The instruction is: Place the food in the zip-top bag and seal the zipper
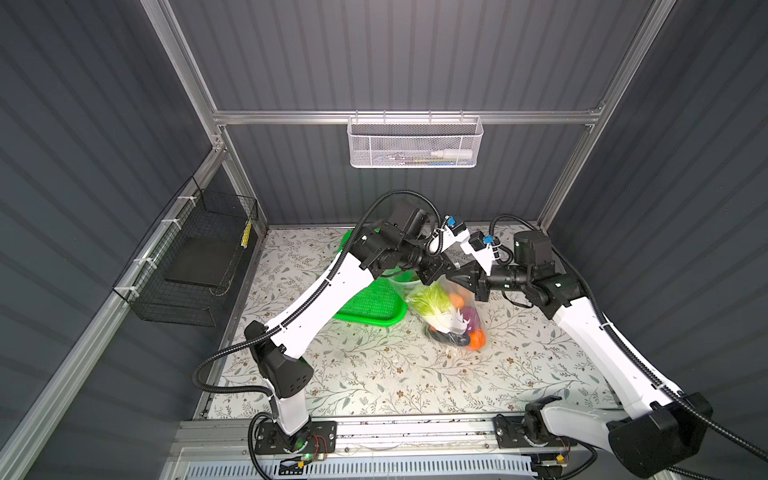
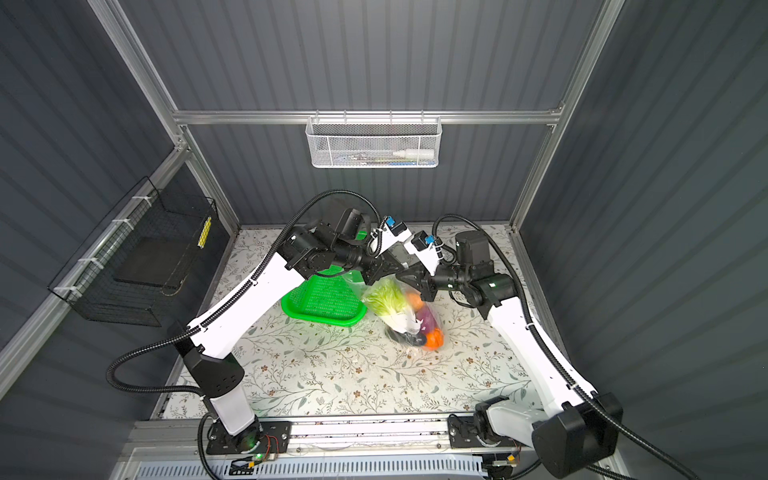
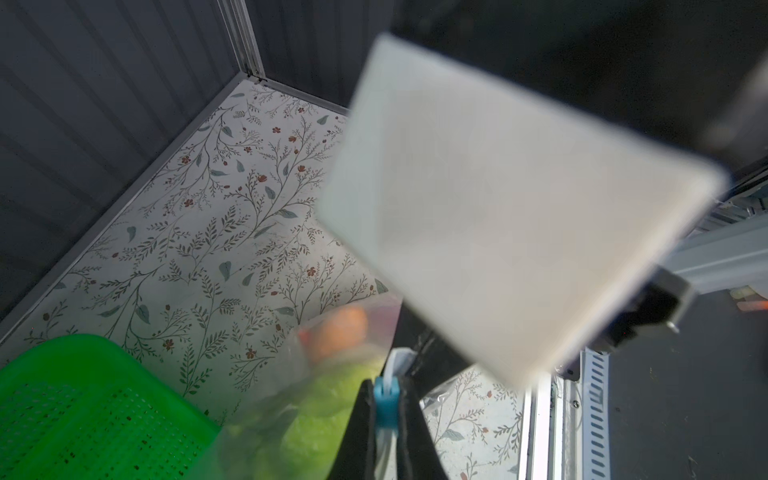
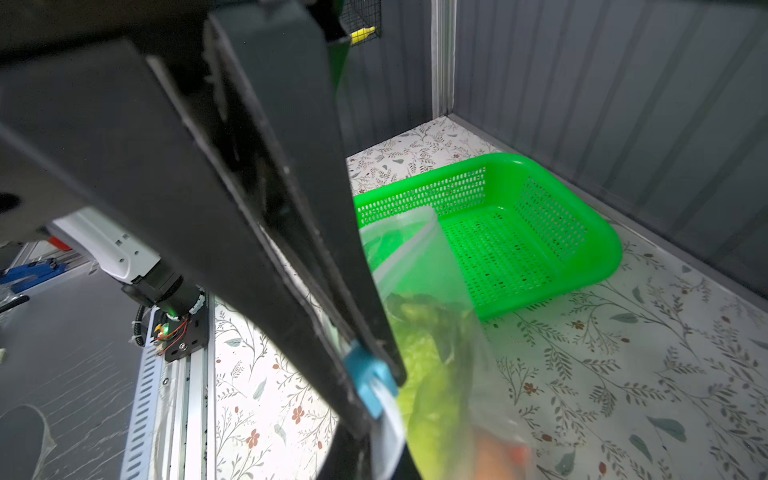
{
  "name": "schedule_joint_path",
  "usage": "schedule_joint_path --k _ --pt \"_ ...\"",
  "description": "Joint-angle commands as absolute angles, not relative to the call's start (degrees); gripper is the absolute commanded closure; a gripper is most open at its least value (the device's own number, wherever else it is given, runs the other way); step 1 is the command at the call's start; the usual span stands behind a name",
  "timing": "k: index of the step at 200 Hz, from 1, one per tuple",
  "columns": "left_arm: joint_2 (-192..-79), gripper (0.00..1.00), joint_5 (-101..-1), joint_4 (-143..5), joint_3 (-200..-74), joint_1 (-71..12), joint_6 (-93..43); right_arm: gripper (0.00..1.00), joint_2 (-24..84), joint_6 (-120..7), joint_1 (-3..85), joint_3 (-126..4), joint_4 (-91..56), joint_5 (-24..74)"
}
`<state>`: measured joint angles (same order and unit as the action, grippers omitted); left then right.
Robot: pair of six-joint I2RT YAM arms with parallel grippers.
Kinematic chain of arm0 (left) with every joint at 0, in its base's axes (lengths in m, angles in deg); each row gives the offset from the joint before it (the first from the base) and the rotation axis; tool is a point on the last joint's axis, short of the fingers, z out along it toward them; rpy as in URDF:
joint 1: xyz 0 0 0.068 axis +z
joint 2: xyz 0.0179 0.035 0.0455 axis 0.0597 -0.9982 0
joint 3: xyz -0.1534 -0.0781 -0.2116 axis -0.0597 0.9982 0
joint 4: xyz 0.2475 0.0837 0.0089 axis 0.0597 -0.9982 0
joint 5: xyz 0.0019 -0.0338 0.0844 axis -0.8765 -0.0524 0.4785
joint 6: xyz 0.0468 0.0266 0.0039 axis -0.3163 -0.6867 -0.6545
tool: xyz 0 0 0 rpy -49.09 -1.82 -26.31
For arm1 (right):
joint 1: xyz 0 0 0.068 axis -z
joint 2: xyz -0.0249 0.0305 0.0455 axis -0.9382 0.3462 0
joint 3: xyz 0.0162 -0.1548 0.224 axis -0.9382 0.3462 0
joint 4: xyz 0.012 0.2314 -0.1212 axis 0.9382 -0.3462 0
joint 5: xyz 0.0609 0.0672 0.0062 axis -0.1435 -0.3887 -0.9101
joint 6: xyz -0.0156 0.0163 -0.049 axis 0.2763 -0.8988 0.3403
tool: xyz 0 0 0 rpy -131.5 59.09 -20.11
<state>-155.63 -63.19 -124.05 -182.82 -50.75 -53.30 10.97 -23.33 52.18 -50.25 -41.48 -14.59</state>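
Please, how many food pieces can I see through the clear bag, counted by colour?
Pale green: 1, cabbage
Orange: 2, carrot and pumpkin piece
Purple: 1, onion
Dark: 1, eggplant
Total: 5 visible inside the zip-top bag; more pieces may be hidden behind these.

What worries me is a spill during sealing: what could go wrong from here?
1. The left gripper pinches the blue slider, and the right gripper is shut on the thin zipper strip beside it. That slick edge could slip from the jaws once the slider is pulled.
2. The cabbage sits high in the bag, near the mouth, so a leaf could jam the slider.
3. Both grippers work very close together and might bump.
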Motion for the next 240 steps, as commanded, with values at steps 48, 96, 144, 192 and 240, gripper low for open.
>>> schedule_joint_path --k 48,96,144,192,240 --pt "-155.92 0.58 -63.43 -129.60 -181.81 -50.96 -60.32 1.00 10.56 -17.30 52.45 -49.37 -46.73 -17.34" --pt "-155.01 0.49 -66.81 -123.21 -182.80 -50.09 -60.11 1.00 9.92 -17.86 52.43 -48.39 -46.52 -17.07" --pt "-156.98 0.67 -68.84 -123.12 -183.94 -49.80 -59.82 1.00 10.49 -18.28 52.44 -48.65 -46.31 -16.90" --pt "-156.42 0.50 -68.54 -124.30 -181.88 -49.26 -60.15 1.00 11.27 -19.62 52.51 -49.06 -45.73 -16.98" --pt "-156.00 0.59 -68.55 -123.77 -179.81 -48.36 -60.25 1.00 11.37 -20.52 52.52 -49.09 -45.31 -17.04"
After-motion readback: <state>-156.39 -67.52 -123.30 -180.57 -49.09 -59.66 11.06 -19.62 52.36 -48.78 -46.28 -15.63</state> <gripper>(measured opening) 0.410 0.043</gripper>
